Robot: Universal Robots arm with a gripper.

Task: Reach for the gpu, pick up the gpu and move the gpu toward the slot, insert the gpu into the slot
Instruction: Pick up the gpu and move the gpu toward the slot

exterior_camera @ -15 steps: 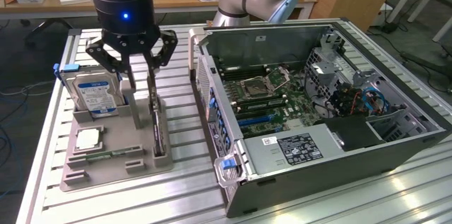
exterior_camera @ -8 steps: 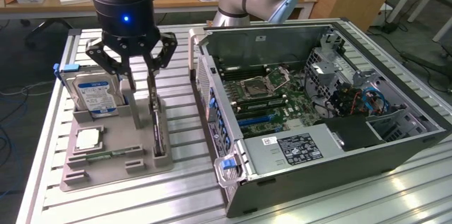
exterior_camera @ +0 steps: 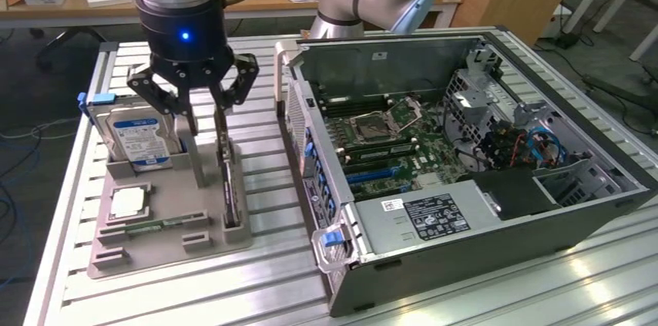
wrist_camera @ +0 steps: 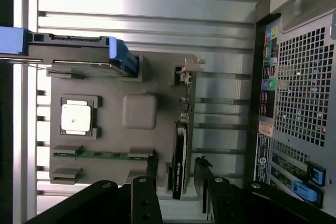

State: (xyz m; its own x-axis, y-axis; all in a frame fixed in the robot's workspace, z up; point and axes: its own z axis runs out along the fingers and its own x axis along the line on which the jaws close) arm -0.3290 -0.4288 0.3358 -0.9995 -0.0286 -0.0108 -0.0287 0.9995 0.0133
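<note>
At the exterior view's left, on edge in a groove of the grey holder tray (exterior_camera: pixel 169 253): gpu (exterior_camera: pixel 228 187), straddled by the gripper (exterior_camera: pixel 209 168), fingers (exterior_camera: pixel 191 149) spread apart, one on each flank, not clamped. Alongside in the same tray: hard drive (exterior_camera: pixel 139 137), processor chip (exterior_camera: pixel 129 203), memory stick (exterior_camera: pixel 154 227). Well apart, inside the open computer case (exterior_camera: pixel 575 210): slot (exterior_camera: pixel 372 175) on the green motherboard (exterior_camera: pixel 411 137).
</note>
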